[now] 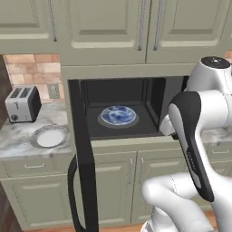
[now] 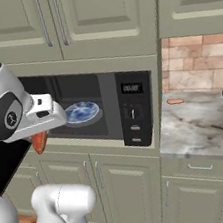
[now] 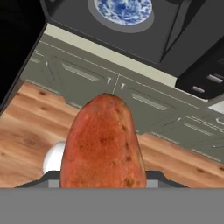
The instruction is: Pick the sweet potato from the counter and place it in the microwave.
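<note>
Orange-red and flecked with brown, the oblong sweet potato [image 3: 103,142] sits clamped in the robot's two-finger hand [image 3: 103,177], whose fingers are drawn in tight on its lower end while the tuber juts out ahead of the hand. In the right base view the sweet potato hangs just below the white wrist, in front of the large black built-in microwave [image 2: 133,107] and a little lower than its cavity. The tall black door [image 1: 84,158] stands swung open to the side of the hand. Ahead of the hand and above it, inside the dark cavity, lies a round blue-and-white patterned plate [image 3: 124,8] on the grey floor of the oven. Judged from here, the risk is height: the load rides below the cavity sill, so a straight push forward could drive the tuber into the pale cabinet front [image 3: 144,103] or the sill and twist it out of the narrow grip onto the wooden floor [image 3: 26,131].
</note>
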